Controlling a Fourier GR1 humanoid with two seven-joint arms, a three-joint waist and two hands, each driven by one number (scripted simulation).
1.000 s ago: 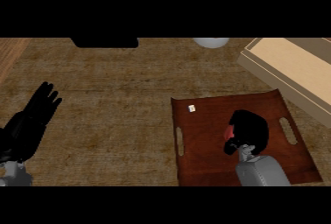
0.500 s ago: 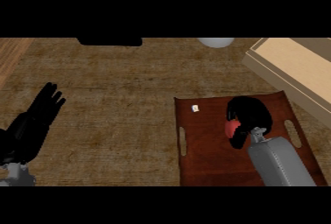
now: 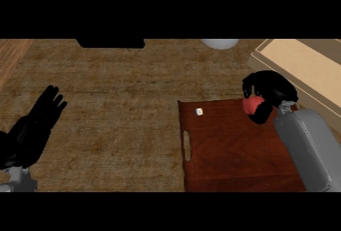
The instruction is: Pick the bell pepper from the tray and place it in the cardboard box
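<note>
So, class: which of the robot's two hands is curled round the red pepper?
The right hand, at the tray's far edge near the cardboard box, curls round the bell pepper. The left hand rests open over the counter, holding nothing.

counter [image 3: 120,90]: brown woodgrain | far edge: dark block [image 3: 110,43], possibly an appliance

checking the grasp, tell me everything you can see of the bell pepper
Only a small red, rounded patch of the bell pepper shows; the rest is hidden by the right hand, whose black fingers curl round it. It sits over the far right corner of the brown tray, near the cardboard box. Whether it touches the tray cannot be told.
</note>
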